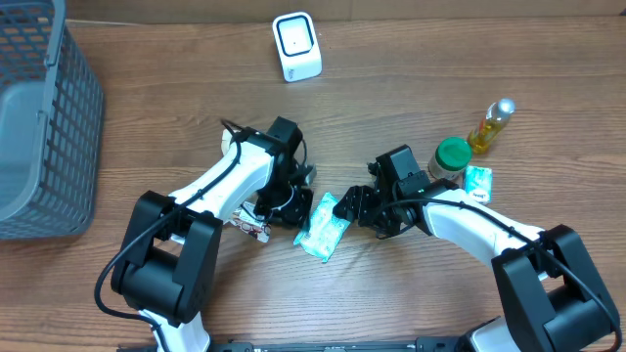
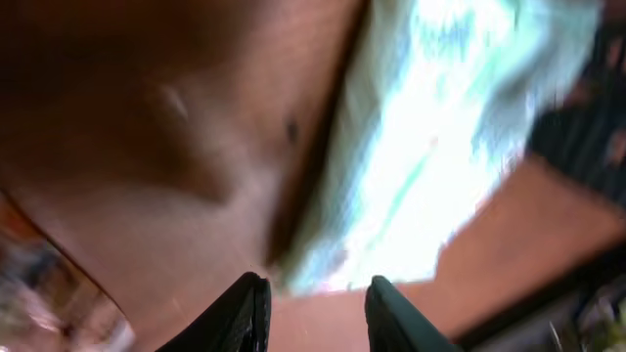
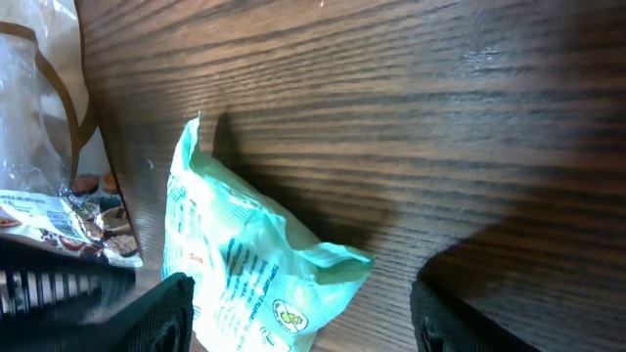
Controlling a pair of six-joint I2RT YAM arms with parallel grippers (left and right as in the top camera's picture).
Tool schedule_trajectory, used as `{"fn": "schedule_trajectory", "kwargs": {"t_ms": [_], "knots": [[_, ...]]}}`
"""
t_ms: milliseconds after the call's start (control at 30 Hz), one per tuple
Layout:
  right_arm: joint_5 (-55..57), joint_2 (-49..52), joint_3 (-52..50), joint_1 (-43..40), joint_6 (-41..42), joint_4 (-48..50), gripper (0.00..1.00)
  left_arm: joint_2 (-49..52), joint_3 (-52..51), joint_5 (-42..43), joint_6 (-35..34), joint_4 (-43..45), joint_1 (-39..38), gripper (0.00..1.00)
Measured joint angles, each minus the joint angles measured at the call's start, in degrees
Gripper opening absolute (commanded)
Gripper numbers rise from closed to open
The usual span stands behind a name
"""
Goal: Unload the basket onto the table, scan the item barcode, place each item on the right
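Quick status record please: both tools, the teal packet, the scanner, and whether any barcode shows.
left tool: open, narrow gap, nothing between its fingers, facing the packet
right tool: open wide, packet just ahead, not gripped
teal packet: lying on the table between the two tools
white scanner: standing at the far side, well apart from the packet
barcode: not seen in any view

The table [image 1: 411, 98] was matt, grained wood; the teal packet [image 1: 322, 226] crinkled glossy plastic film; the far-left basket [image 1: 59, 117] grey plastic mesh.
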Motion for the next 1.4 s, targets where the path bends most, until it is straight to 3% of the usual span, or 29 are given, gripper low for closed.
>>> {"fn": "schedule_trajectory", "kwargs": {"t_ms": [233, 667, 767, 900, 1133, 1400], "knots": [[0.52, -0.11, 0.00, 0.00, 0.26, 1.20, 0.80, 0.00, -0.96, 2.19, 2.12, 2.03, 0.00, 0.34], [1.68, -0.44, 0.02, 0.11, 0.22, 1.51, 0.80, 5.14, -1.60, 3.67, 1.49, 4.59, 0.37, 0.31], [1.75, -0.35, 0.00, 0.00, 0.57, 1.66, 0.75, 6.36, -0.79, 5.42, 0.94, 3.87, 1.01, 0.30], [-1.46, 1.66, 0.02, -1.88, 0.96, 4.26, 0.62, 7.21, -0.59, 7.56, 0.90, 3.50, 2.05, 0.28], [-11.32, 6.32, 0.57, -3.93, 0.74, 9.44, 0.59, 7.78, -0.63, 9.51, 0.90, 3.39, 3.13, 0.28], [-15.06, 8.13, 0.66, -3.91, -0.35, 10.01, 0.43, 7.89, -0.66, 9.94, 0.90, 3.41, 3.32, 0.27]]}}
